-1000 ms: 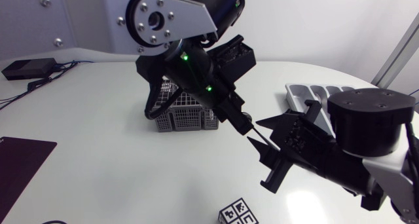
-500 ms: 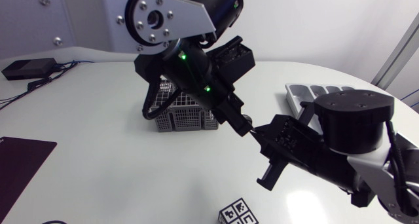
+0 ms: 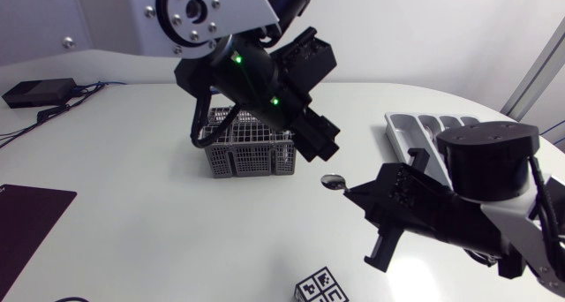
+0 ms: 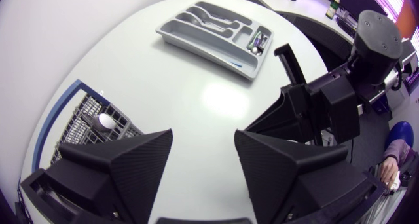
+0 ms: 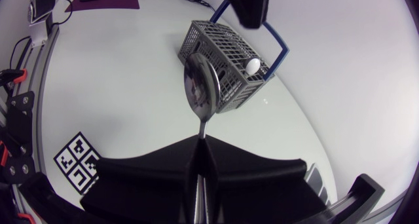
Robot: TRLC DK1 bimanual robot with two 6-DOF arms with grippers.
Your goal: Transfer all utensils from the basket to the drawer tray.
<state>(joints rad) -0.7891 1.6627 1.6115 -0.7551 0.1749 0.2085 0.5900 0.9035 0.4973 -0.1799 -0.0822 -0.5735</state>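
A metal spoon [image 3: 333,181] [image 5: 201,86] sticks out ahead of my right gripper [image 3: 355,194] [image 5: 200,160], which is shut on its handle, bowl pointing toward the basket. My left gripper [image 3: 324,152] [image 4: 203,160] hangs open just above and behind the spoon bowl, with nothing between its fingers. The grey wire basket [image 3: 248,152] [image 4: 84,122] [image 5: 226,63] with a blue handle stands under the left arm; a white round-headed utensil [image 5: 252,65] shows inside. The grey drawer tray [image 3: 399,125] [image 4: 196,42] lies at the far right, with cutlery in its compartments.
A cube with black-and-white markers [image 3: 320,287] [image 5: 81,161] sits near the front edge. A black box [image 3: 39,92] with cables lies at the far left, and a dark mat [image 3: 26,218] at the front left.
My left gripper has opened, let go of the spoon and drawn back up toward the basket. My right gripper has shut on the spoon's handle and now carries it alone.
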